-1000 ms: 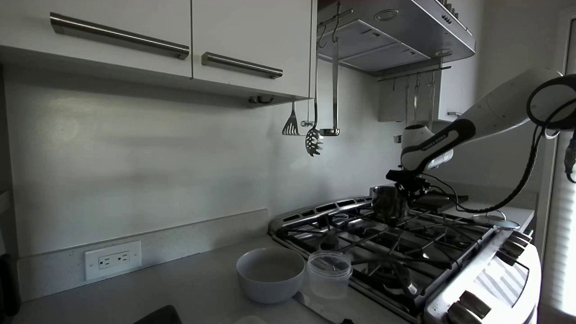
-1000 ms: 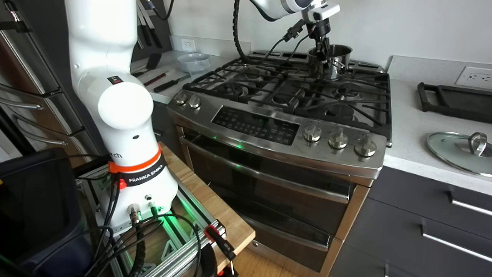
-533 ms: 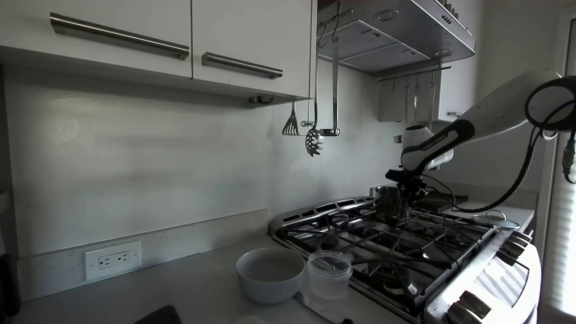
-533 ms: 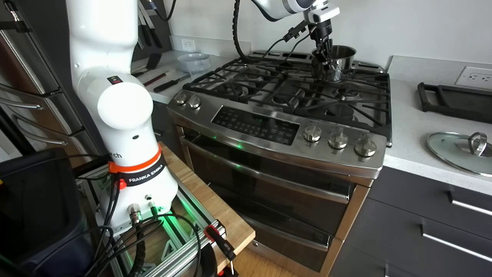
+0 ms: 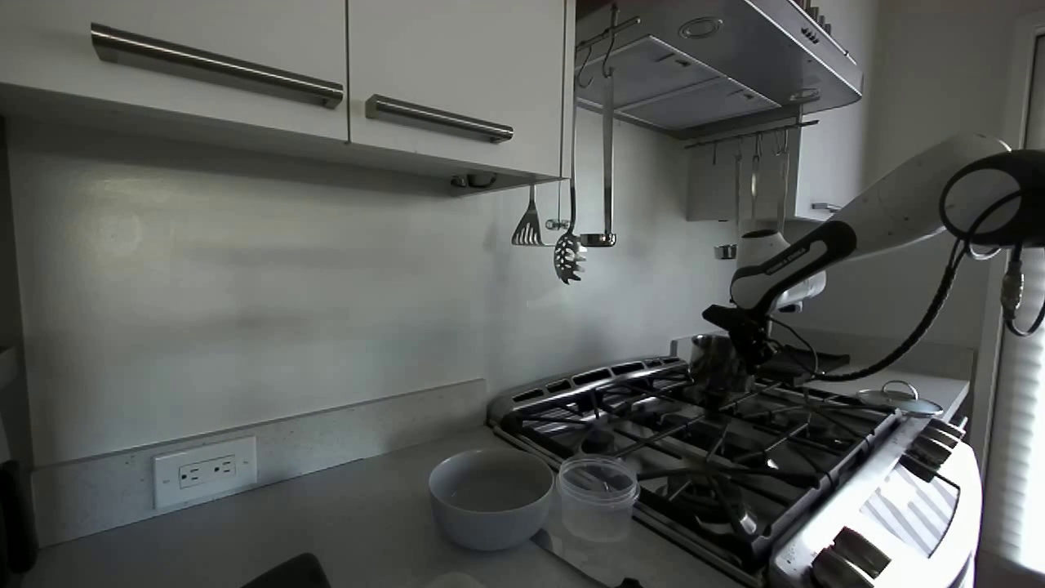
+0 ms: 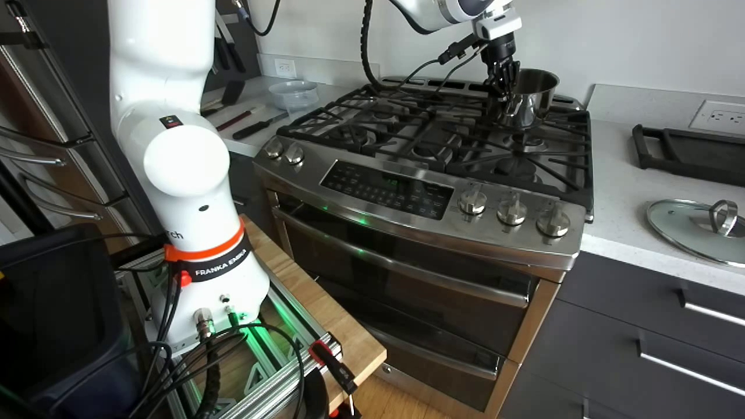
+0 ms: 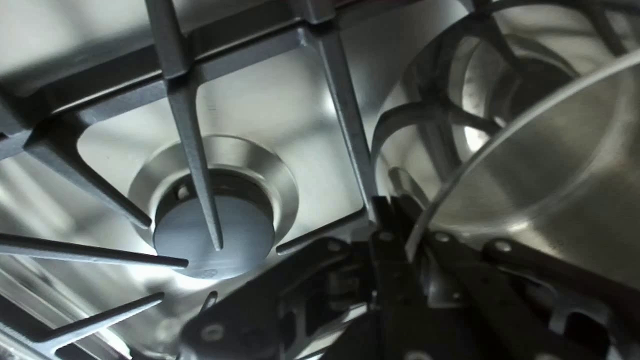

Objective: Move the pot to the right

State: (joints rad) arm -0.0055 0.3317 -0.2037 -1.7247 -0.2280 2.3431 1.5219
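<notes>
The pot (image 6: pixel 534 96) is a shiny steel cylinder over the back right grates of the stove, upright or nearly so. It also shows in an exterior view (image 5: pixel 712 359), partly behind the gripper. My gripper (image 6: pixel 506 93) is at the pot's near left side, pointing down. In the wrist view the pot (image 7: pixel 565 165) fills the right side, and its rim runs down between the two black fingers (image 7: pixel 395 215), which are closed together on the pot wall. I cannot tell whether the pot's base touches the grate.
Black grates (image 6: pixel 430 134) cover the stove. A glass lid (image 6: pixel 681 227) and a black tray (image 6: pixel 698 154) lie on the right counter. A pale bowl (image 5: pixel 490 502) and a clear container (image 5: pixel 598 510) stand beside the stove's opposite end. Utensils (image 5: pixel 608 163) hang above.
The gripper and the pot have moved together to the right in both exterior views, with the larger shift in the last half second. The grip on the rim looks kept.
</notes>
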